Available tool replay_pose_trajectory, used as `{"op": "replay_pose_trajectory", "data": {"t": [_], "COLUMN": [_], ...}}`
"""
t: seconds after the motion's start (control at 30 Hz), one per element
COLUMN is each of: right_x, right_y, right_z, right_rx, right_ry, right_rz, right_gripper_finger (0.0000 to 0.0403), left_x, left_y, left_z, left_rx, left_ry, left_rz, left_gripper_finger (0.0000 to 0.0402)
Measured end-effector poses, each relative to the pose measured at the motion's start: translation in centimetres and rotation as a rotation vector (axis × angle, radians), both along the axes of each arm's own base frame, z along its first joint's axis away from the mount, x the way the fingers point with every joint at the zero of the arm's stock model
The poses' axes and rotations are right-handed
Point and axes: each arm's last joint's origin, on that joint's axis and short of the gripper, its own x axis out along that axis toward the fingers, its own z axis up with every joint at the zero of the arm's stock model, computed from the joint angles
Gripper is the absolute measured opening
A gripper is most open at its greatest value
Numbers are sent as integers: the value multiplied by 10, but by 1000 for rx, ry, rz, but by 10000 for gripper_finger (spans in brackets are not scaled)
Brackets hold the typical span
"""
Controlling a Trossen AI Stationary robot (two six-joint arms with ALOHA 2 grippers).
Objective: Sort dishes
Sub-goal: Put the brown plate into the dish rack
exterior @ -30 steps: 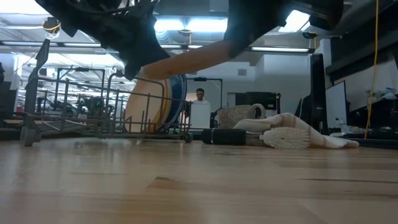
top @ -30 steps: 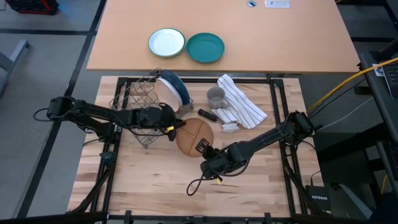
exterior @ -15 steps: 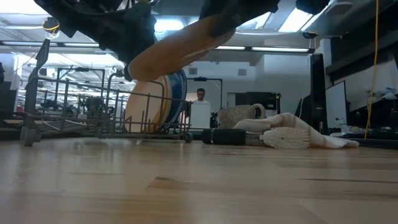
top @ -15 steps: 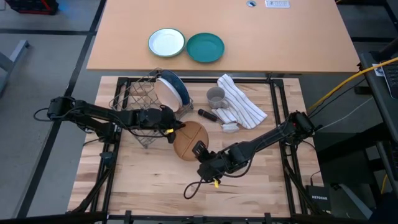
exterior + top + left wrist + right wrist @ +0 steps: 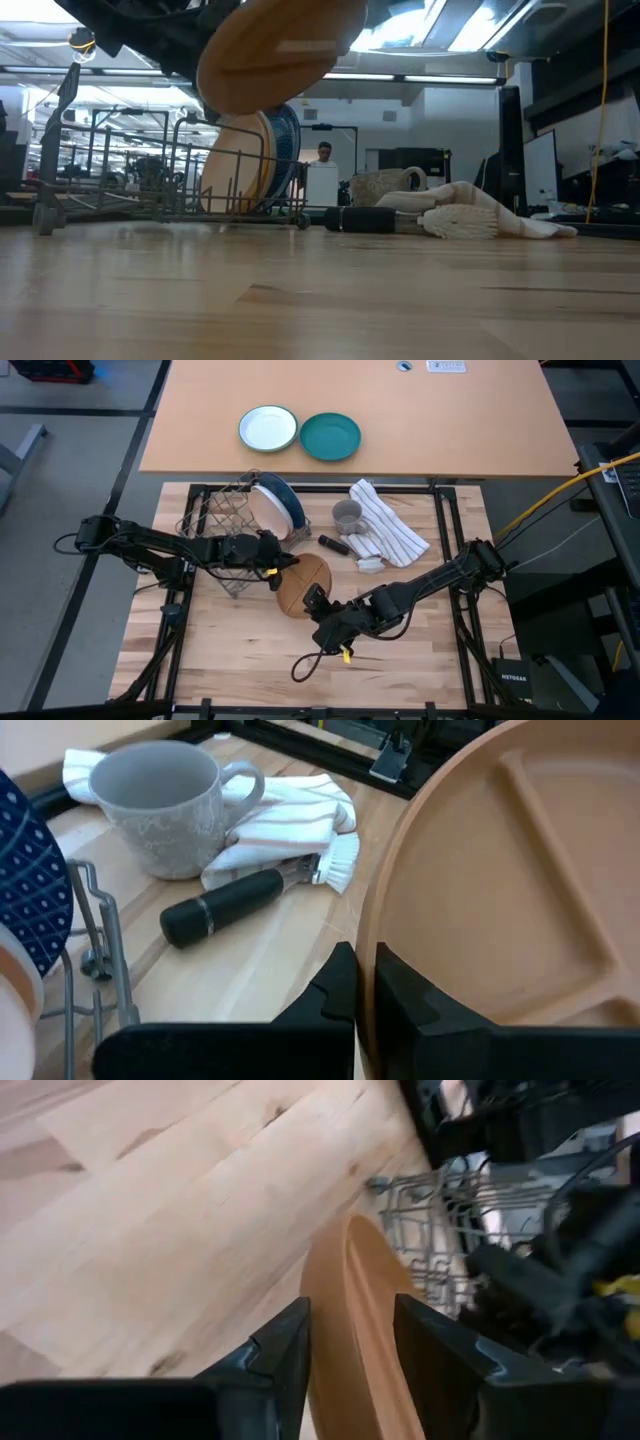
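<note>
Wood plate [image 5: 300,584] is up off the surface [image 5: 240,650], tilted on edge, seen in the low view [image 5: 280,50] well above the boards. Left pincer [image 5: 276,567] is clamped on the plate's rim at the rack side; in the left wrist view the two dark fingers [image 5: 340,990] pinch the rim of the wood plate [image 5: 500,890], whose ribbed inner face turns toward that camera. Right pincer [image 5: 318,603] sits at the opposite rim; in the right wrist view its fingers [image 5: 285,1355] stand apart, one on each side of the plate's edge [image 5: 350,1330], with a gap visible between each finger and the wood, so no grip there. Plate thus hangs from the left pincer alone, between the two pincers. Rack [image 5: 235,515] stands just behind the left pincer and holds the blue plate [image 5: 285,500] and the pink plate [image 5: 266,510] upright, side by side, blue one farther from the left arm. Mug [image 5: 346,516], striped towel [image 5: 388,520] and brush [image 5: 350,550] lie near the far right of the rack. White plate [image 5: 268,428] and teal plate [image 5: 330,436] rest side by side on the tan surface [image 5: 450,420] beyond.
</note>
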Motion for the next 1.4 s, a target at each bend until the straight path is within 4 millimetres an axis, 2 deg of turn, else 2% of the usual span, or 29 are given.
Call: {"op": "replay_pose_trajectory", "data": {"t": [0.13,0.3,0.5,0.63,0.77,0.93,1.1,1.23,1.4], "right_x": [3,3,-3,-12,-23,-33,-37,-42,-45], "right_y": [1,1,-1,-5,-8,-10,-15,-20,-24], "right_z": [16,34,61,80,95,107,107,105,104], "right_rx": [1,19,37,70,91,61,-11,-131,-236], "right_ry": [-59,-101,-108,-89,-65,-54,-26,-12,0], "right_rz": [9,8,5,-36,-67,-85,-125,-185,-235], "right_gripper_finger": [147,147,147,147,147,147,147,147,147], "left_x": [0,4,4,-6,-24,-53,-77,-82,-81], "left_y": [1,2,3,6,9,14,19,29,48], "left_z": [-1,10,26,43,66,92,107,108,95], "left_rx": [65,165,394,590,784,1003,1153,1221,1274], "left_ry": [10,-76,-156,-160,-142,-35,106,215,431], "left_rz": [-3,-9,-9,57,191,387,508,540,521], "left_gripper_finger": [2,2,2,2,2,2,3,3,2]}}
